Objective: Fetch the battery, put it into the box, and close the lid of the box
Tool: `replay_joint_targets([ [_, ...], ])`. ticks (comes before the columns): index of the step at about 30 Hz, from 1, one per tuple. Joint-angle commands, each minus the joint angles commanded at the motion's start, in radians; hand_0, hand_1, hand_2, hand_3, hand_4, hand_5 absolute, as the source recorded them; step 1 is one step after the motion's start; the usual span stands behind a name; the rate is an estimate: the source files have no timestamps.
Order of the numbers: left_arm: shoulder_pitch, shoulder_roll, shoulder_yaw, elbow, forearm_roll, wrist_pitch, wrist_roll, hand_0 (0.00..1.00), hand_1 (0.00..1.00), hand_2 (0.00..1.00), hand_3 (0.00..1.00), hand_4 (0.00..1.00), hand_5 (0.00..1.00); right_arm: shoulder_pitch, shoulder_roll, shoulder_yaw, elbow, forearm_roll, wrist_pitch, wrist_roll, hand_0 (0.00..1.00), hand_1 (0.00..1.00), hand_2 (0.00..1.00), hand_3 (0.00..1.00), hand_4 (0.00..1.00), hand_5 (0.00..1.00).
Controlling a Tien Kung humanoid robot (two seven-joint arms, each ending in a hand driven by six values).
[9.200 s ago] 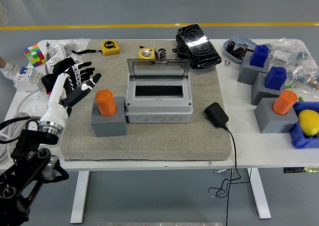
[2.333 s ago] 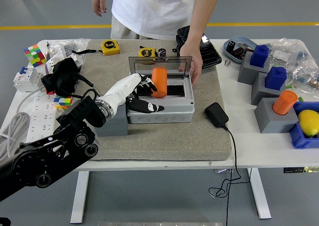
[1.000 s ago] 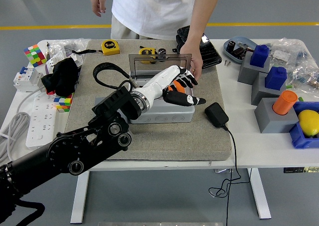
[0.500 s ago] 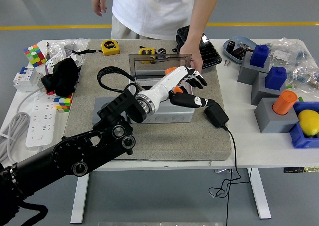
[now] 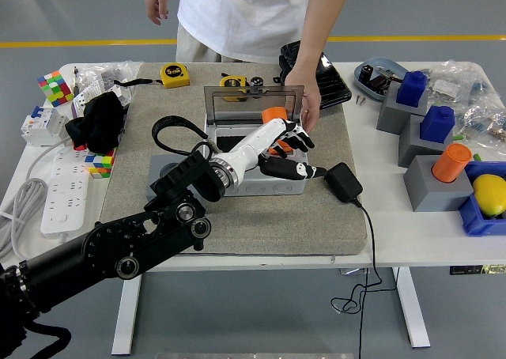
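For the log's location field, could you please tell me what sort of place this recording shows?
Probably a robotics lab or workshop: a white table on a grey floor with a yellow line, tape measures, a power strip, and a grey electrical box under the left robot hand.

A white table (image 5: 411, 240) on white legs stands on grey floor (image 5: 95, 11) crossed by a yellow line (image 5: 79, 43).

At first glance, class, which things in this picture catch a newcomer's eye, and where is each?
The black left arm sweeps in from the lower left, its left hand spread over the open grey box at the mat's centre, with an orange battery showing just behind it. A person at the far side rests a hand on the raised lid. A yellow lemon sits at the far right.
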Motion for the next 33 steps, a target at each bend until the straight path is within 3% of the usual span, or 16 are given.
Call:
replay_joint_targets([
  [13, 0.035, 0.104, -0.042, 0.008, 0.042, -0.020, 0.030, 0.491, 0.697, 0.619, 0.589, 0.998, 0.384, -0.004, 0.000, 0.007, -0.001, -0.001, 0.000, 0.002, 0.623, 0.642, 0.665, 0.568, 0.986, 0.520],
  [23, 0.055, 0.114, -0.099, -0.072, 0.069, -0.029, 0.050, 0.452, 0.662, 0.601, 0.582, 0.998, 0.384, -0.002, 0.000, 0.009, 0.000, -0.003, -0.002, 0.003, 0.623, 0.642, 0.665, 0.568, 0.986, 0.519],
  [33, 0.062, 0.108, -0.103, -0.114, 0.009, -0.029, 0.045, 0.429, 0.642, 0.592, 0.580, 0.998, 0.388, -0.004, 0.001, 0.005, 0.000, -0.002, -0.001, 0.003, 0.623, 0.642, 0.665, 0.568, 0.986, 0.519],
])
